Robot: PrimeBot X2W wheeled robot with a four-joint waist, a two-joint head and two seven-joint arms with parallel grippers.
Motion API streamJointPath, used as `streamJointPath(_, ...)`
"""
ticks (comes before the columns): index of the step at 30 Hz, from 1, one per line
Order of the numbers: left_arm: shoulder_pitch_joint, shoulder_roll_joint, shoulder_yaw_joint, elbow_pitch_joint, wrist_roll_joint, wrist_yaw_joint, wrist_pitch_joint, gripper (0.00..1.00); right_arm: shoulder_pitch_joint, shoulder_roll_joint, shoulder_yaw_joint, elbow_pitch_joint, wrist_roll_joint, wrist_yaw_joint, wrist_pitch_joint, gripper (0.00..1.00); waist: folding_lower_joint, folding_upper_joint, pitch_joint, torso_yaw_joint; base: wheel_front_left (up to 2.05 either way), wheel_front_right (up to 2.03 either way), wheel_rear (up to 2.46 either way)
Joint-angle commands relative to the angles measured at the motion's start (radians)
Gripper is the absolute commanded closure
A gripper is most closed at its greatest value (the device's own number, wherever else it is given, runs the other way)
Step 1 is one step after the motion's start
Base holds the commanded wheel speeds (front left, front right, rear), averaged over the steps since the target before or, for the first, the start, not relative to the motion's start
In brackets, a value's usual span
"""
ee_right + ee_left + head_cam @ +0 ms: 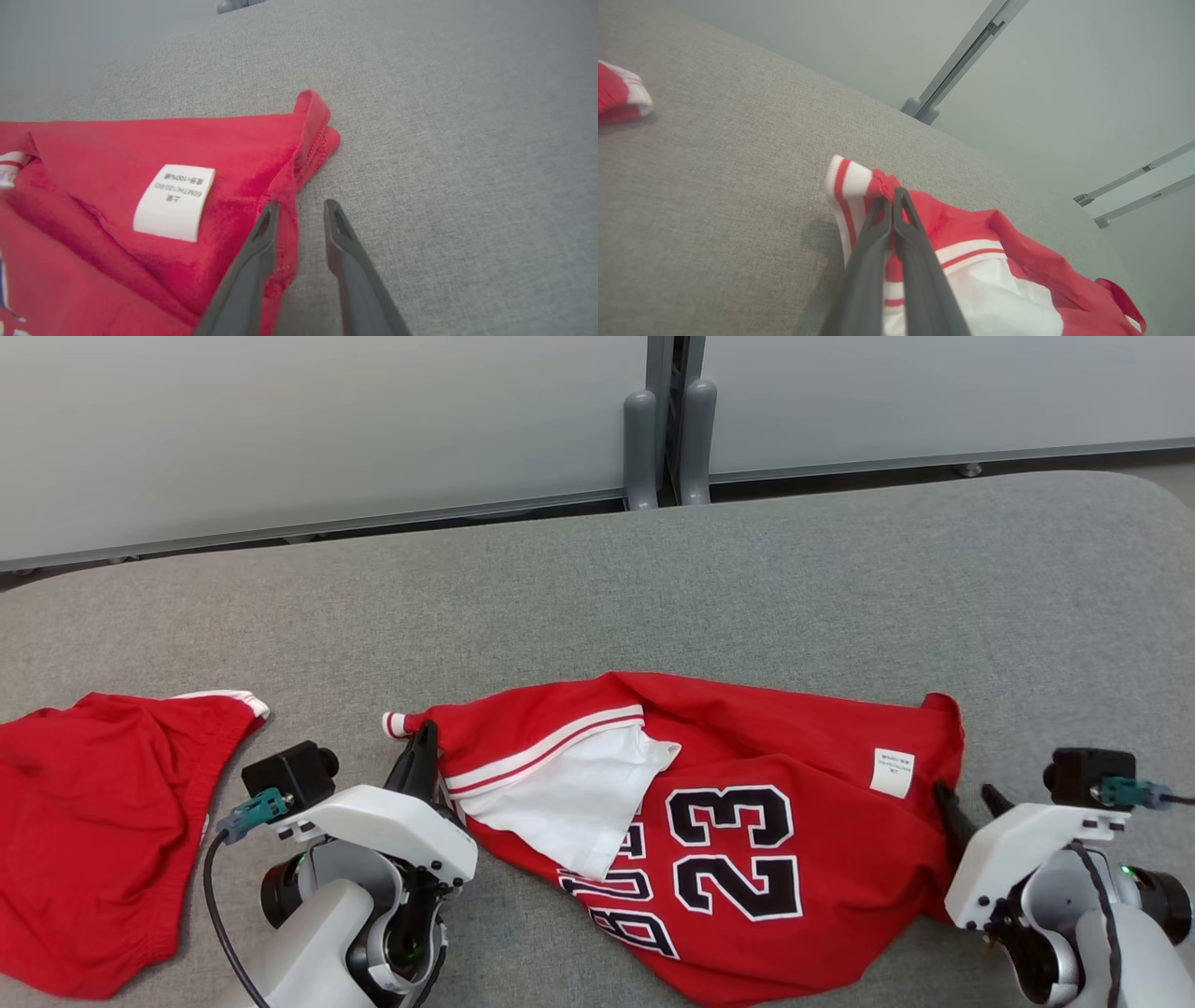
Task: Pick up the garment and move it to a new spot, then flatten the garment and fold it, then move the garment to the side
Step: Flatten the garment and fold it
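Red jersey [747, 775] lies crumpled mid-front on the grey padded table [653, 597], number 23 up, white lining [569, 803] flipped out, care label [893, 772] near its right end. Head view: left gripper [425, 735] sits at the jersey's striped left corner, jaws together; right gripper [966, 793] is at the right hem. Red shorts [93, 831] lie well apart at far left, so nothing blocks a lift; partition posts [667, 439] stand beyond the far edge. Left wrist view: both fingers are pressed tight on the striped trim, pinching cloth just behind the white-and-red cuff. Right wrist view: jaws are narrowly apart, one finger [261, 242] over the red hem, the other on bare table, with grey visible between hem edge and that finger, so not clamped from what shows. Risks, my read: the right side closes on too thin a sliver of hem, or misses it, and the jersey swings from the left corner alone. The left pinch is near the cuff tip and could slip under load. A bunched fold and the flipped lining may carry over, making flattening harder.
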Motion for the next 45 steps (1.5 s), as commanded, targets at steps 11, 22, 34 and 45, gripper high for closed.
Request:
streamJointPath(11, 0.018, 0.014, 0.001, -0.019, -0.008, 0.004, 0.006, 1.00, 0.051, -0.007, 0.021, -0.076, 0.084, 0.000, 0.024, 0.00, 0.0000, 0.0000, -0.001, -0.007, 0.00, 0.00, 0.00)
streamJointPath(22, 0.025, 0.018, 0.007, -0.038, -0.003, 0.001, 0.006, 1.00, 0.005, -0.008, 0.044, -0.002, 0.075, 0.000, -0.028, 1.00, 0.0000, 0.0000, -0.023, 0.000, 0.00, 0.00, 0.00)
streamJointPath(34, 0.136, -0.016, 0.219, -0.404, -0.093, -0.068, -0.006, 1.00, 0.012, -0.006, -0.079, -0.440, 0.075, 0.000, -0.030, 1.00, 0.0000, 0.0000, -0.102, -0.025, 0.00, 0.00, 0.00)
streamJointPath(45, 0.274, 0.069, 0.214, -0.914, -0.193, 0.075, 0.142, 1.00, 0.039, -0.006, -0.219, -0.760, 0.110, 0.000, 0.193, 1.00, 0.0000, 0.0000, -0.100, 0.027, 0.00, 0.00, 0.00)
